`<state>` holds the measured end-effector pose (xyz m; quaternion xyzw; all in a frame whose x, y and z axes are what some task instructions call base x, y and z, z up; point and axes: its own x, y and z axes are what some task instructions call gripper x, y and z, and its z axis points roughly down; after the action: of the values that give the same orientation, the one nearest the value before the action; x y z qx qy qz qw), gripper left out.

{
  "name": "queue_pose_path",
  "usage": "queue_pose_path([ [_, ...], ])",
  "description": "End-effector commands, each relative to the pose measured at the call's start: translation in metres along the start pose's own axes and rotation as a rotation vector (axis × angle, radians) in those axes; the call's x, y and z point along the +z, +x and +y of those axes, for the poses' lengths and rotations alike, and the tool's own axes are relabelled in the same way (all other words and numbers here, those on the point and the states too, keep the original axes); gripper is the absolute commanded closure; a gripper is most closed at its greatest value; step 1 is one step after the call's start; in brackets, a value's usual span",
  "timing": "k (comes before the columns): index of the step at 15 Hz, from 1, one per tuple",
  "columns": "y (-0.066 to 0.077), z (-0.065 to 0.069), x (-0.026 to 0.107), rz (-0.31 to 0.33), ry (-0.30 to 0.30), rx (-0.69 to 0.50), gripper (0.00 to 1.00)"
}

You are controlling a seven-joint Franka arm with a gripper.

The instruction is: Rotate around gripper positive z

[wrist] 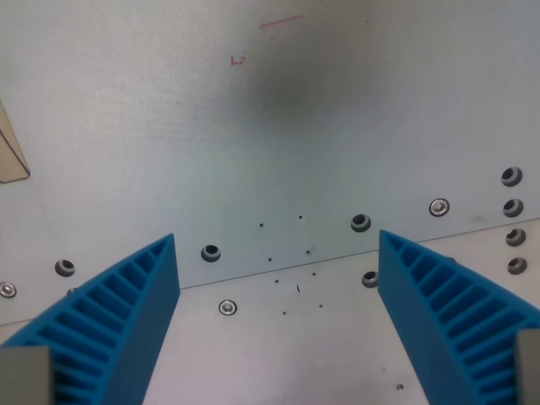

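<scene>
Two blue ribbed fingers [126, 325] frame the wrist view, one at lower left, one at lower right; the jaws stand wide apart with nothing between them but bare surface. The gripper [278, 291] hangs over a pale grey metal desk [169, 143]. A seam [278, 272] runs across the desk between the fingertips, rising toward the wrist view's right. Counted around that seam: eight dark open holes and three bright screw heads, plus a scatter of small dark specks near the seam's middle. Far above the seam, two faint red pen marks [281, 23], a stroke and a small corner; no readable writing. A tan edge [12, 156] shows at the far left, above the seam.
</scene>
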<state>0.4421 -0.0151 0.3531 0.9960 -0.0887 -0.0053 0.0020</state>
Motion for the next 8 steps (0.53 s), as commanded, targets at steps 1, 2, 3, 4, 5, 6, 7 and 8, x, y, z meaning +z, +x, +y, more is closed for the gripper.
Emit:
queue_pose_path([
  [1,-0.0004,0.0001,-0.0028,0.006,0.001,0.012,0.00],
  [2,-0.0004,0.0001,-0.0028,0.006,0.001,0.024,0.00],
  [3,-0.0004,0.0001,-0.0028,0.006,0.001,0.035,0.00],
  [4,-0.0004,0.0001,-0.0028,0.006,0.001,0.047,0.00],
  [5,-0.0004,0.0001,-0.0028,0.006,0.001,0.059,0.00],
  [6,-0.0004,0.0001,-0.0028,0.006,0.001,0.070,0.00],
  [7,-0.0004,0.0001,-0.0028,0.006,0.001,0.082,0.00],
  [8,-0.0004,0.0001,-0.0028,0.006,0.001,0.094,0.00],
])
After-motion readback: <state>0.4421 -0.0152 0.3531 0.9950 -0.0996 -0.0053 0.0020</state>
